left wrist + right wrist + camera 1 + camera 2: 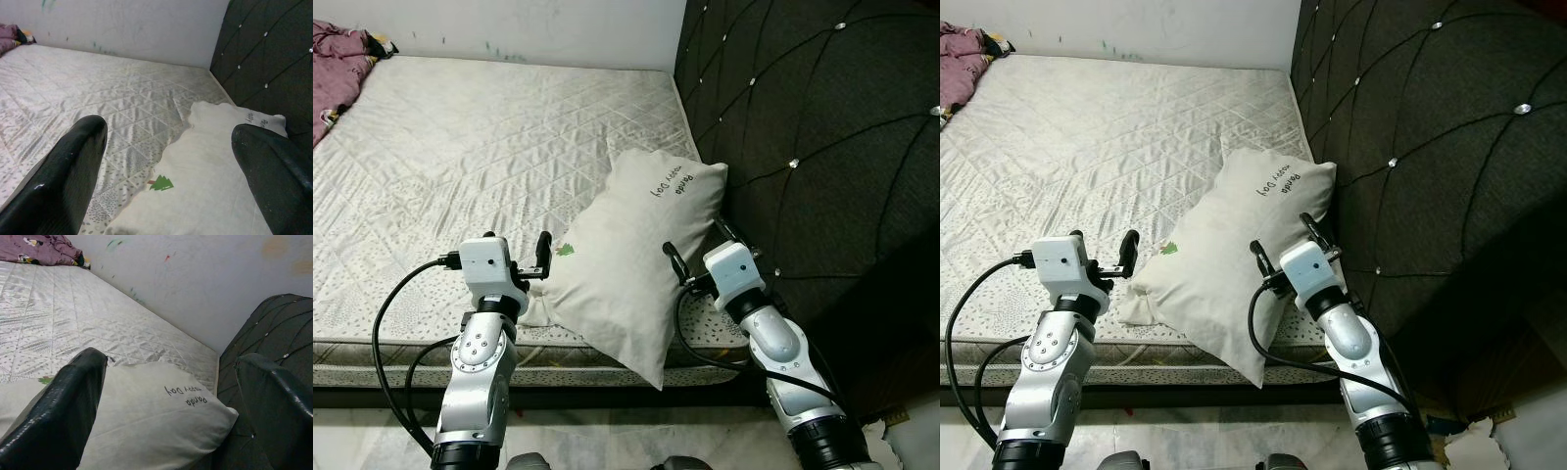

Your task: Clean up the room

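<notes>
A white pillow (626,264) with a small green tree print and black lettering leans against the dark headboard (822,127). It sits at the mattress's near right corner, and its lower corner hangs over the bed edge. My left gripper (517,250) is open just left of the pillow's lower edge, apart from it. My right gripper (700,245) is open at the pillow's right side, close to the headboard. In the left wrist view the pillow (210,196) lies between and beyond the black fingers (73,171). Nothing is held.
The quilted mattress (460,147) stretches away to a white wall. A crumpled purple blanket (337,69) lies at its far left corner. The tufted headboard runs along the right side. Pale floor (607,431) shows below the bed edge.
</notes>
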Tool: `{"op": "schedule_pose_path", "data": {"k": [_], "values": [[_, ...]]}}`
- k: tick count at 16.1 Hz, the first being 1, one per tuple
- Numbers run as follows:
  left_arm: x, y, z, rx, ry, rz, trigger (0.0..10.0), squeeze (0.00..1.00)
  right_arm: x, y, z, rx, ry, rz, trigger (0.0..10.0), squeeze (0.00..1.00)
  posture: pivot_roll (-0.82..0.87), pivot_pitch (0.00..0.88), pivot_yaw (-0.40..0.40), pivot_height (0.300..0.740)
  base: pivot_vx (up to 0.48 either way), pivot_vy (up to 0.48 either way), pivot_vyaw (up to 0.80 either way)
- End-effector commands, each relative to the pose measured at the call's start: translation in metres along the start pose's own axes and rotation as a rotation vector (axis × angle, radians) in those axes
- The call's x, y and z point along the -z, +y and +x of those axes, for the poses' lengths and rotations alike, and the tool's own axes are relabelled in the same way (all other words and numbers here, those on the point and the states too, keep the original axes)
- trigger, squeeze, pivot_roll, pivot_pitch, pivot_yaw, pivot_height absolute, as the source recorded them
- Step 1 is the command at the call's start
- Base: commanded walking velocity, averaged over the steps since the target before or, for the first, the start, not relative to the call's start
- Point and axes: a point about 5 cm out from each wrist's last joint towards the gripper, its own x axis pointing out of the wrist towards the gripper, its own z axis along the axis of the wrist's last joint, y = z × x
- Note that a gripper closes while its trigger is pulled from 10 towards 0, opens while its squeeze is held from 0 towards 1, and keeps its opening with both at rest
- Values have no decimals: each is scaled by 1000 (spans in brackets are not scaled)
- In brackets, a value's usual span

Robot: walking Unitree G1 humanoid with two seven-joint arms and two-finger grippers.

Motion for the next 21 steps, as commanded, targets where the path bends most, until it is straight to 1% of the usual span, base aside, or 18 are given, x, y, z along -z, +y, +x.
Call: {"op": "schedule_pose_path", "data": {"k": [1, 7, 9, 13, 14, 20, 21], "values": [[-3, 0, 2, -5, -7, -2, 10000, 0, -4, -2, 3, -6, -14, -11, 10000, 0, -14, 33, -50, 723, 0, 0, 0], [-3, -1, 3, -5, -7, -4, 10000, 0, -4, -3, 3, -11, -16, -13, 10000, 0, -13, 31, -53, 663, 0, 0, 0], [-3, -2, 3, -3, -7, -4, 10000, 0, -4, -3, 3, -15, -17, -13, 10000, 0, -13, 30, -54, 633, 0, 0, 0], [-2, -2, 2, -2, -7, -4, 10000, 0, -4, -2, 4, -20, -20, -16, 10000, 0, -13, 26, -55, 588, 0, 0, 0], [-2, -2, 3, -2, -8, -1, 10000, 0, -4, -2, 4, -21, -21, -1, 10000, 0, -13, 26, -55, 588, 0, 0, 0], [-4, -4, 2, 16, -22, -10, 10000, 0, -4, -2, 5, -20, -19, -14, 10000, 0, -12, 24, -56, 588, 0, 0, 0], [-5, -4, 3, 17, -24, -11, 10000, 0, -5, -3, 5, -20, -19, -14, 10000, 0, -13, 32, -57, 588, 277, 0, 0]]}}
